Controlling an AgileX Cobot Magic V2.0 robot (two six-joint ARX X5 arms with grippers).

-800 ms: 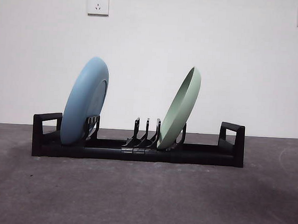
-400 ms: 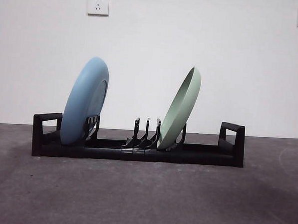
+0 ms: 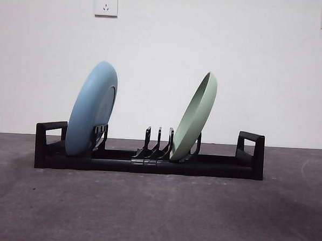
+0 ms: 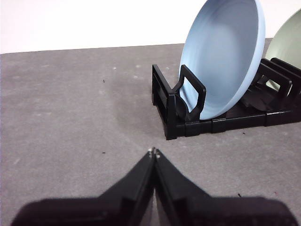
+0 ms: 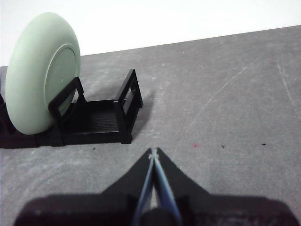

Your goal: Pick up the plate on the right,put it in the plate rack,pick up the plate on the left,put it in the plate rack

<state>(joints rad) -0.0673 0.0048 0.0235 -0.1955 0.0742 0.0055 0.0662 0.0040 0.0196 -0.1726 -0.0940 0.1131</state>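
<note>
A blue plate (image 3: 91, 110) and green plate (image 3: 194, 118) stand tilted in the black rack (image 3: 148, 162); both grippers, left gripper (image 4: 153, 151) and right gripper (image 5: 153, 151), have jaws closed, empty.

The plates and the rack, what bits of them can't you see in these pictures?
- Front view: the bottom of the blue plate and green plate is hidden by the plate rack.
- Left wrist view: the green plate is cut off by the picture's edge, and partly hidden by the rack.
- Right wrist view: the rack's far end is cut off by the edge.
- Front view: neither robot hand shows. Left hand, right hand.
</note>
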